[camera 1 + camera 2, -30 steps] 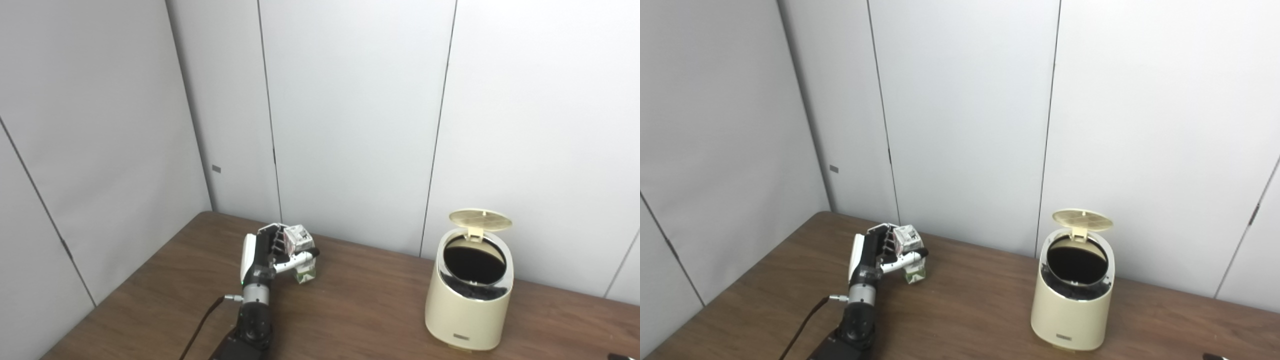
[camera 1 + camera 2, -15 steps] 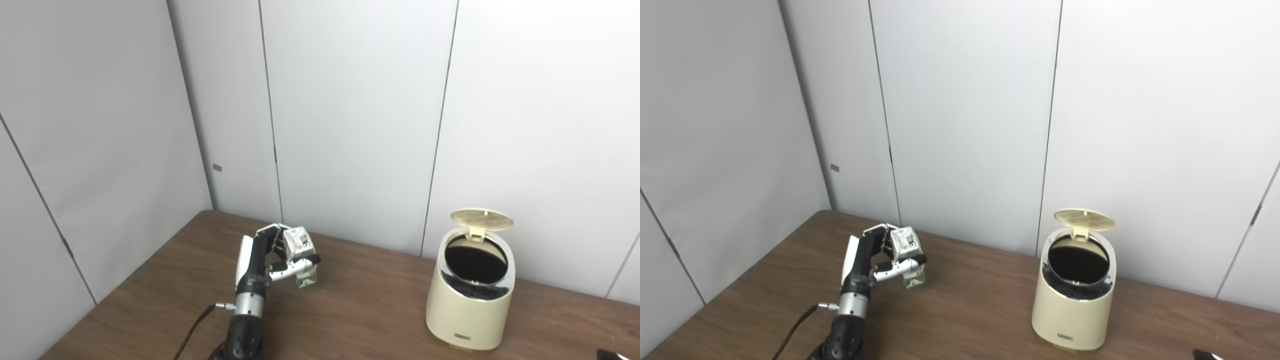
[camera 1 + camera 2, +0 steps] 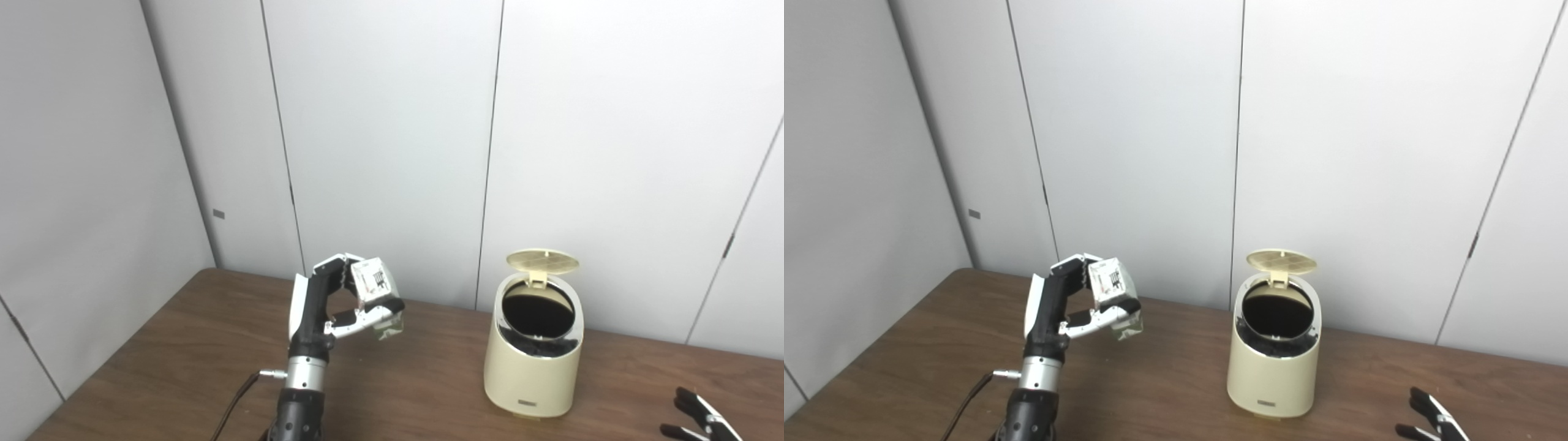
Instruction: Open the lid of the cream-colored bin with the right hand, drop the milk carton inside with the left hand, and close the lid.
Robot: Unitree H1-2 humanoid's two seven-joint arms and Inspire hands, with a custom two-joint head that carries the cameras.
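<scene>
My left hand (image 3: 331, 306) is shut on the small white and green milk carton (image 3: 375, 288) and holds it tilted in the air above the table, left of the bin. It shows in the right eye view too (image 3: 1115, 290). The cream-colored bin (image 3: 531, 361) stands on the brown table (image 3: 184, 355) with its round lid (image 3: 542, 260) standing open at the back, dark inside. My right hand (image 3: 698, 419) is low at the bottom right corner, fingers spread, holding nothing, well apart from the bin.
Grey wall panels (image 3: 380, 122) rise close behind the table's back edge. A black cable (image 3: 236, 401) runs from my left wrist down to the bottom edge.
My left hand has lifted the carton off the table and carried it a little toward the bin. The camera has turned right, and my right hand has come into view.
</scene>
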